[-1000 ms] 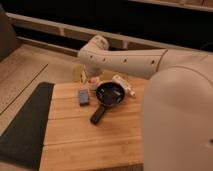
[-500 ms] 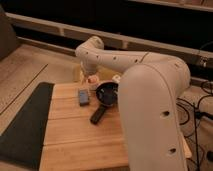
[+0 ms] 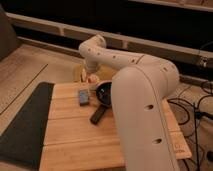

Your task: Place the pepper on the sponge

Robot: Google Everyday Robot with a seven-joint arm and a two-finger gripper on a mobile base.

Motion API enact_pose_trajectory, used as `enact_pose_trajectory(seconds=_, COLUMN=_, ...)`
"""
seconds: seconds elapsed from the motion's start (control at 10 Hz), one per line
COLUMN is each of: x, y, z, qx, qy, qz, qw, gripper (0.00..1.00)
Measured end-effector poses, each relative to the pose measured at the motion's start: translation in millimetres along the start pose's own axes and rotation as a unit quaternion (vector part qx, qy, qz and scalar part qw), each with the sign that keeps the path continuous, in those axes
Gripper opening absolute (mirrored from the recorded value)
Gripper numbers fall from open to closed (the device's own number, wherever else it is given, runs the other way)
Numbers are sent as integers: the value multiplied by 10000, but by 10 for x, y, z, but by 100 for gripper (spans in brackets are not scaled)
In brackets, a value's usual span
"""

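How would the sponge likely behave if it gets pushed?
The sponge lies flat on the wooden table, so it would probably slide, not roll or tip. Small and thin, it is likely light. The gripper hangs by the table's far edge, beyond it.

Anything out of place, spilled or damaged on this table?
Nothing stands out. The sponge lies flat on the wooden table, just left of the black pan, which sits upright with its handle toward the camera. The gripper is at the table's far edge, behind both. No spill or damage shows.
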State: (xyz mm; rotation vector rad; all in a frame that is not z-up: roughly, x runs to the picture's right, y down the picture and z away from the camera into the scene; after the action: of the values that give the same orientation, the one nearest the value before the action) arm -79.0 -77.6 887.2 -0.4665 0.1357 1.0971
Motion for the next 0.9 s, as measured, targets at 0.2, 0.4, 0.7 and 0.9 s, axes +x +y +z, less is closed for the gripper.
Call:
enact_pose_trajectory(seconds=0.2, x=-43, y=-21, z=52, qx=-106, qy=-5, qz=26, qw=9999, gripper=65)
enact_pose_trajectory(seconds=0.4, x=-99, y=-27, z=150, qx=-282, qy=-28, qz=-43, qw=9996, gripper=65)
enact_pose_trajectory(seconds=0.7, x=-149, y=-12, z=307, qx=-500, qy=33, qz=-198, qw=9985, gripper=65)
enact_pose_trajectory(seconds=0.9, x=-165, y=29, z=349, qx=-574, qy=89, qz=-302, qw=9979, gripper=65)
